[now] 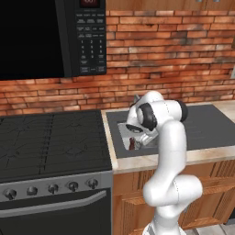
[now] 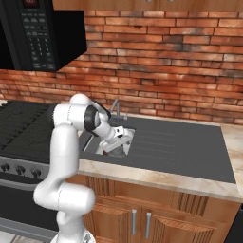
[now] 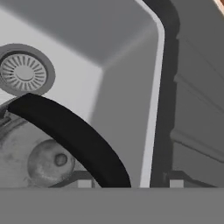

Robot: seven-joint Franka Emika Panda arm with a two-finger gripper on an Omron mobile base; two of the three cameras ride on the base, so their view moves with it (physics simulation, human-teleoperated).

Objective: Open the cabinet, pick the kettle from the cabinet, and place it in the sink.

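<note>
The kettle (image 3: 26,151) lies low in the light grey sink (image 3: 109,52), beside the round drain. Its grey lid knob and its black arched handle (image 3: 74,133) show close up in the hand view. My gripper (image 3: 130,183) is right above it, open: the two fingertips stand wide apart with the handle passing loosely between them. From the base, the gripper (image 1: 133,143) (image 2: 110,144) reaches down into the sink (image 1: 120,131) (image 2: 129,132), and the hand hides most of the kettle. Only the lower edge of the cabinet (image 1: 183,3) (image 2: 142,4) shows at the top.
A black stovetop (image 1: 50,137) lies left of the sink, under a black microwave (image 1: 46,36). A dark grey ribbed drainboard (image 2: 180,147) stretches right of the basin. The chrome faucet (image 2: 115,107) rises at the back, before a brick wall. Low wooden cabinets (image 2: 142,213) stand below.
</note>
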